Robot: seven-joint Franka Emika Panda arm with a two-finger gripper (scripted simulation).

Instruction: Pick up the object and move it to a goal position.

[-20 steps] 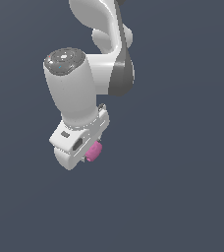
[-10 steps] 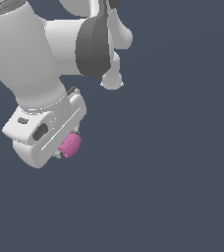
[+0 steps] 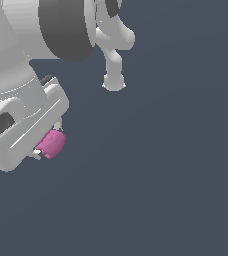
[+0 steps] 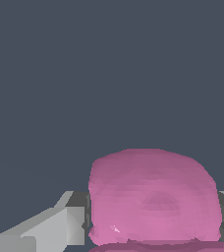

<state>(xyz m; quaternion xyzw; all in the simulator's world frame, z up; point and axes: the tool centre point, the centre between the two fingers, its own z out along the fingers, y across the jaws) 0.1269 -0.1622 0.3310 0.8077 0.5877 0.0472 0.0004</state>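
I see the gripper (image 3: 45,145) at the exterior view's lower left, fingers (image 4: 60,226) clamped on the pink object (image 3: 51,143), against plain dark background.

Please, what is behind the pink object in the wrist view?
Behind the pink object only the plain dark grey background shows. The gripper fingers flank it on both sides. The object covers whatever lies directly behind it, so that cannot be seen.

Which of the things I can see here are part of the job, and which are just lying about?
Part of the job:
- pink lump, held between the fingers
- gripper, shut on it

Just lying about:
- nothing else shows, only the robot's own white arm against a plain dark background
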